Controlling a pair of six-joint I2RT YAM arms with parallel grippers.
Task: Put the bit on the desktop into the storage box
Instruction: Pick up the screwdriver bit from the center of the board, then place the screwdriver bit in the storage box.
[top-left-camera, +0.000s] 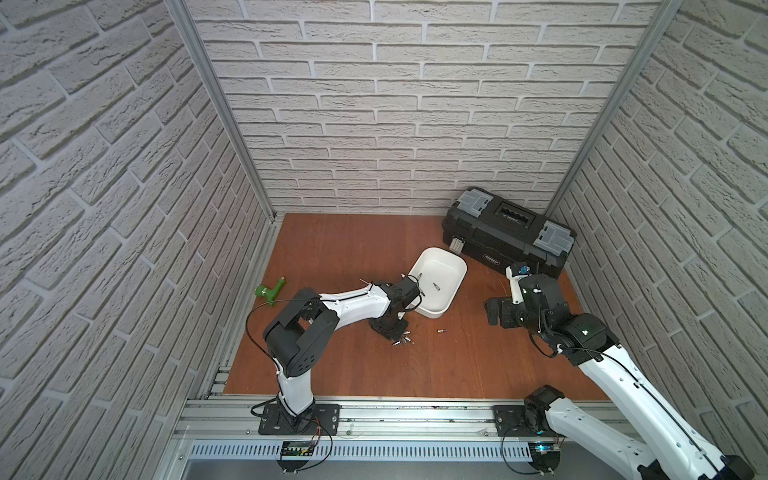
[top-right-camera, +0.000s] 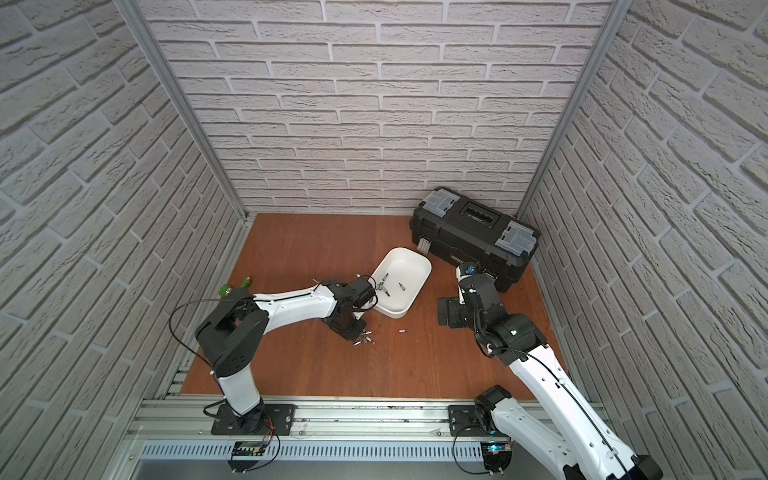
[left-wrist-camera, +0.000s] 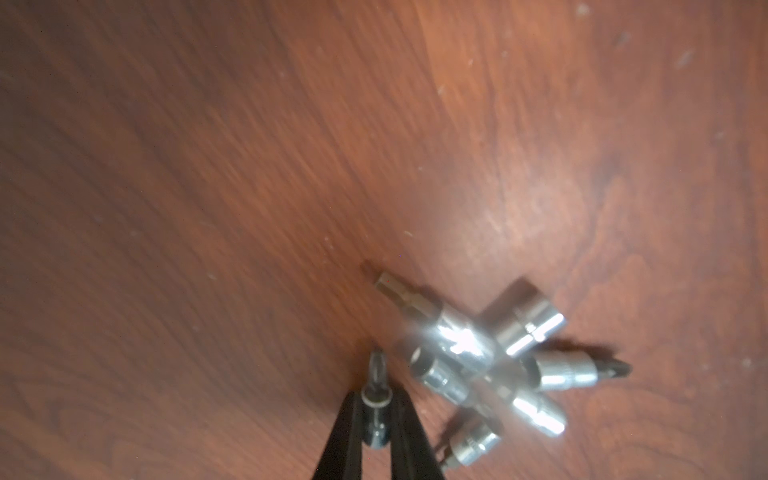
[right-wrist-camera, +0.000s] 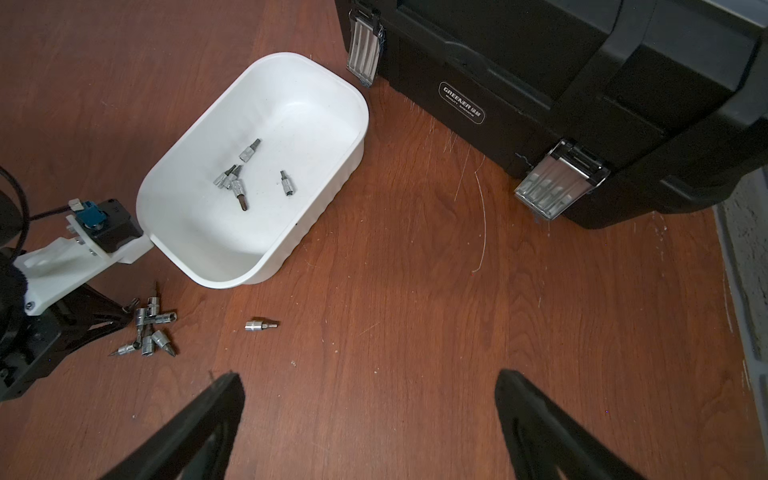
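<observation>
My left hand (left-wrist-camera: 376, 397) is pinched tight on one small bit (left-wrist-camera: 376, 374), with the black fingers (left-wrist-camera: 345, 424) pressed against its sides and its dark tip poking out beyond them. The hand sits low at the bench (top-left-camera: 332, 257), right at the edge of the heap of bits (left-wrist-camera: 478, 361). I cannot tell whether the bit I hold has left the wood. The heap is a loose tangle of shiny sockets and driver tips lying across one another. In a top view it shows as a small cluster (top-left-camera: 403, 341) just beside my left wrist. A lone bit (right-wrist-camera: 259, 324) lies flat on the bench a little apart from the heap, between my two arms. The storage box (right-wrist-camera: 320, 216) stands on the bench just beyond the heap, angled toward the black toolbox (right-wrist-camera: 540, 62), and it has several bits (right-wrist-camera: 232, 178) scattered on its white floor. My right hand (right-wrist-camera: 370, 415) hangs above bare wood with its fingers (right-wrist-camera: 224, 403) spread wide and nothing between them, pointing toward the storage box and the lone bit. A green T-shaped tool (top-left-camera: 270, 291) lies on the bench near the left wall, well apart from all of this.
</observation>
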